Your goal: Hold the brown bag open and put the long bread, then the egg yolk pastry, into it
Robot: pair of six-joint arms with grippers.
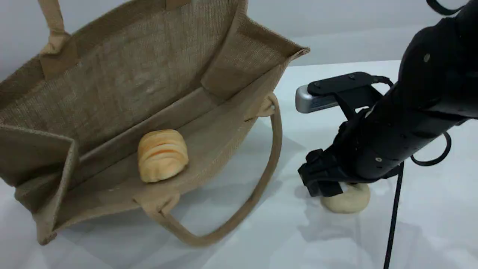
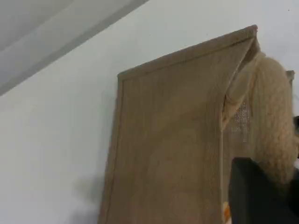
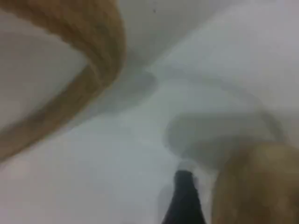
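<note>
Scene view shows us the long bread [image 1: 163, 155] inside the brown bag [image 1: 123, 86]; our right gripper [image 1: 328, 186], jaws apart, straddles the egg yolk pastry [image 1: 347, 201]; left gripper [image 2: 261, 196] pinches the bag's handle [image 2: 273, 126].

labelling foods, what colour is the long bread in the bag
Golden-orange with pale yellow crosswise stripes; scene view.

Brown bag [image 2: 168, 140] side panel, its rope handle [image 2: 273, 126] beside gripper.

I count one bag [image 1: 123, 86] | one bread [image 1: 162, 155] inside the bag | one pastry [image 1: 349, 200] right of the bag
</note>
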